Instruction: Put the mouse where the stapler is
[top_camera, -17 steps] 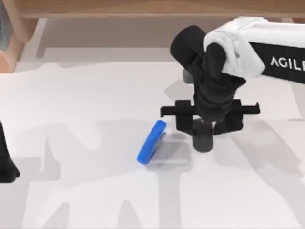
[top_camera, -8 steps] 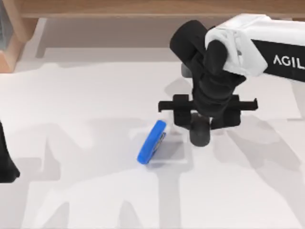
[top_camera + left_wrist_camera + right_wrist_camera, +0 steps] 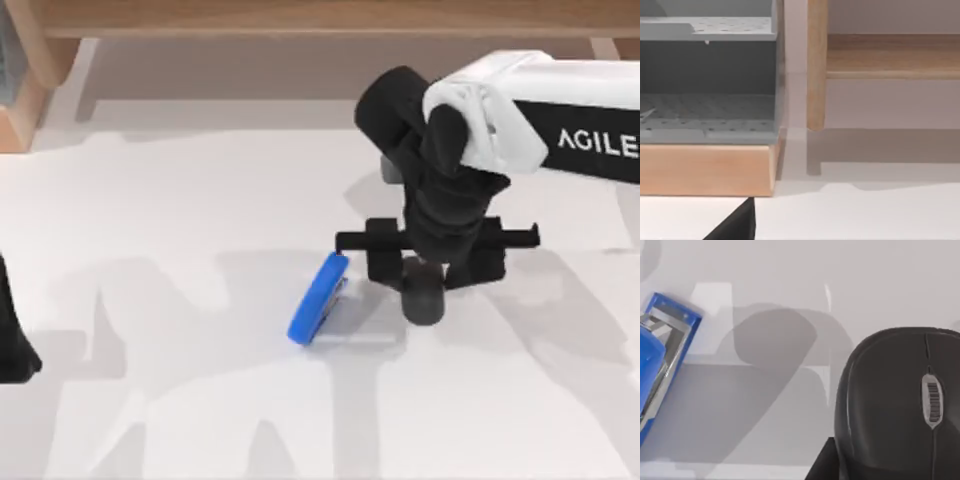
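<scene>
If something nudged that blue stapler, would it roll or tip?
The stapler probably slides, not rolls: it looks long and lies flat on the table. It looks rigid, with metal underneath, so probably fairly heavy. An end push would likely swivel it.

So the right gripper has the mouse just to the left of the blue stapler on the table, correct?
Not quite: the mouse under the right gripper is to the right of the blue stapler, not the left. The top view shows this; the two are apart, with bare table between them.
</scene>
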`<state>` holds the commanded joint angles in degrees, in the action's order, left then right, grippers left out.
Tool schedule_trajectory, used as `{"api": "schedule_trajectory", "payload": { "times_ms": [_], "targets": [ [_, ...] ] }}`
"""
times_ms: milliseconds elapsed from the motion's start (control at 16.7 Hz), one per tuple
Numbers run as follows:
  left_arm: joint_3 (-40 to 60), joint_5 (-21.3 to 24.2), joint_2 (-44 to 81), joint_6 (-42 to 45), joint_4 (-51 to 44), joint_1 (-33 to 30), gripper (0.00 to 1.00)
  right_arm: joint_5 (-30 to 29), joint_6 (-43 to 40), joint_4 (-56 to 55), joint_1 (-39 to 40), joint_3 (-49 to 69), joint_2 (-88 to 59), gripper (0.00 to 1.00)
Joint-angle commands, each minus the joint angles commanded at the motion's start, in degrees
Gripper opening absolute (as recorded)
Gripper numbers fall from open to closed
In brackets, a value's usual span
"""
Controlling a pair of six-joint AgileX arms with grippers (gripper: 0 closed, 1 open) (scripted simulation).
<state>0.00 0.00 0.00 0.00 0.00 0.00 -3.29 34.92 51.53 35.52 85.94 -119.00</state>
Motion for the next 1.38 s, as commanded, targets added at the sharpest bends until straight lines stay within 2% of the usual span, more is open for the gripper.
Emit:
{"api": "schedule_trajectory", "payload": {
  "times_ms": [300,1080,1380],
  "targets": [
    [0.0,0.0,0.0,0.0,0.0,0.0,1.0,0.02,0.0,0.04,0.0,-0.33,-0.33,0.0],
    [0.0,0.0,0.0,0.0,0.0,0.0,1.0,0.02,0.0,0.04,0.0,-0.33,-0.33,0.98],
    [0.0,0.0,0.0,0.0,0.0,0.0,1.0,0.02,0.0,0.04,0.0,-0.33,-0.33,1.0]
  ]
}}
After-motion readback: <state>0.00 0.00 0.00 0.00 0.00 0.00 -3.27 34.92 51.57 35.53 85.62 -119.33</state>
